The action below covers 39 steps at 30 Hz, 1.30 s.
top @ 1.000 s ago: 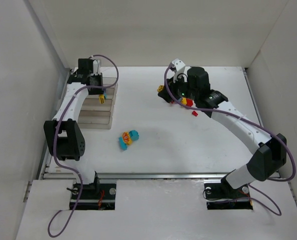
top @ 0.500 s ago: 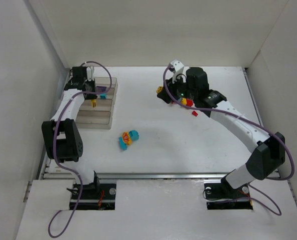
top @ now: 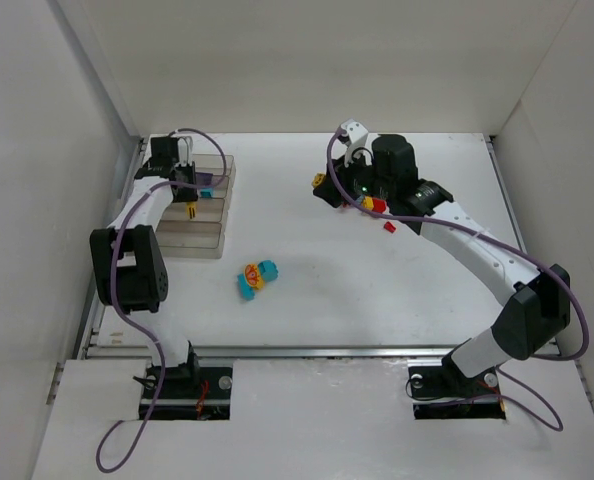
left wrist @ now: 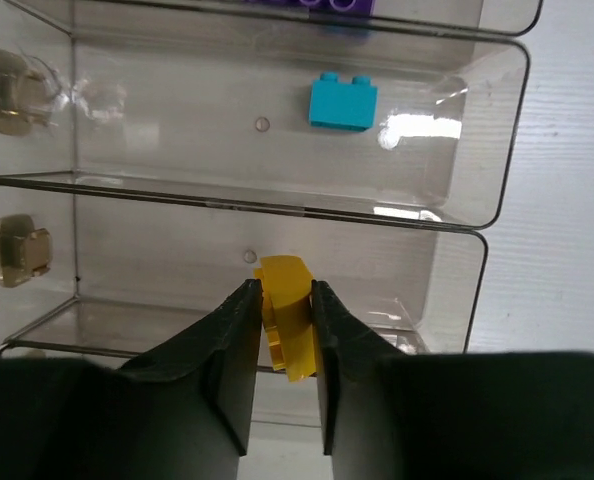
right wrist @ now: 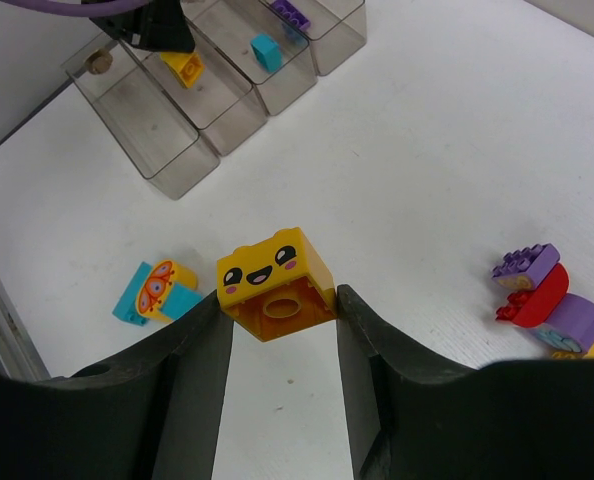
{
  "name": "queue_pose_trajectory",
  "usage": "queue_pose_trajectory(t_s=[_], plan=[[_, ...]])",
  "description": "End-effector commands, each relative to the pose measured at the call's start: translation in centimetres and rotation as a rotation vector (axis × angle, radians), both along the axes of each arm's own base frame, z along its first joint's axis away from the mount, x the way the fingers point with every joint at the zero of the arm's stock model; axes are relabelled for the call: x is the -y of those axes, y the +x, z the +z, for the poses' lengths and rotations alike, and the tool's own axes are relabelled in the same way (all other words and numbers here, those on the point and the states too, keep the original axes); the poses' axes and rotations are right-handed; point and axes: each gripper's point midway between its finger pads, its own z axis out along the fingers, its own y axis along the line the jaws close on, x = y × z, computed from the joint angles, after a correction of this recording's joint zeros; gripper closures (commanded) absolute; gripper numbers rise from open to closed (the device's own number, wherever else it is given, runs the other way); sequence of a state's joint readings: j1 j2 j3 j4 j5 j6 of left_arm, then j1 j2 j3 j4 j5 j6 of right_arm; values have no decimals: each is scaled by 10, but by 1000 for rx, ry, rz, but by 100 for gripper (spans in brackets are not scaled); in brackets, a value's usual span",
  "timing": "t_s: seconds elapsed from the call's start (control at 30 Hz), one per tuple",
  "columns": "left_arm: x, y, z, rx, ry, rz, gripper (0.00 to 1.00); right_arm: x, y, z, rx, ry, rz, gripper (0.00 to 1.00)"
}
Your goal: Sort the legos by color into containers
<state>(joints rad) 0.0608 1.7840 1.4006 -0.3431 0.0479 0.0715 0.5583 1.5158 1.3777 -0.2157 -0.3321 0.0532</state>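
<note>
From the near edge up to the middle, the table (top: 377,310) gives me open passage, broken only by a cyan-and-yellow cluster (top: 258,278) left of centre. The tray (top: 205,243) fills the far-left corner, close to the left wall (top: 47,200). My left arm (top: 142,215) arches over it, and its gripper (left wrist: 280,310) pinches a yellow brick (left wrist: 282,280) above the third compartment from the far edge. My right arm (top: 477,255) cuts diagonally across the right half, and its gripper (right wrist: 279,300) clamps a yellow face brick (right wrist: 274,280). A red brick (top: 388,228) and a mixed cluster (right wrist: 537,295) crowd the table beside that arm.
</note>
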Motion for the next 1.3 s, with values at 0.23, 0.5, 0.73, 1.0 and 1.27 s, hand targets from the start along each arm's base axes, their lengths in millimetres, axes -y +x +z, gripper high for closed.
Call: queue_pose_trajectory(t_s=[0.23,0.5,0.73,1.0,1.27], plan=[[4,-10,-1,-36,-21,-35,31,-12,0,11,23,34,32,100],[83,-11,107,172,-158,-372,30,-29,-27,45,55,115,259,100],[153,-39,178,489,227,-885,25,-34,-26,93,-83,261,386,100],[173,-72,234,1106,688,-1081,16,-36,-16,115,-86,316,371,100],[237,-129,259,1381,749,-1245,14,-45,-33,121,-88,339,403,100]])
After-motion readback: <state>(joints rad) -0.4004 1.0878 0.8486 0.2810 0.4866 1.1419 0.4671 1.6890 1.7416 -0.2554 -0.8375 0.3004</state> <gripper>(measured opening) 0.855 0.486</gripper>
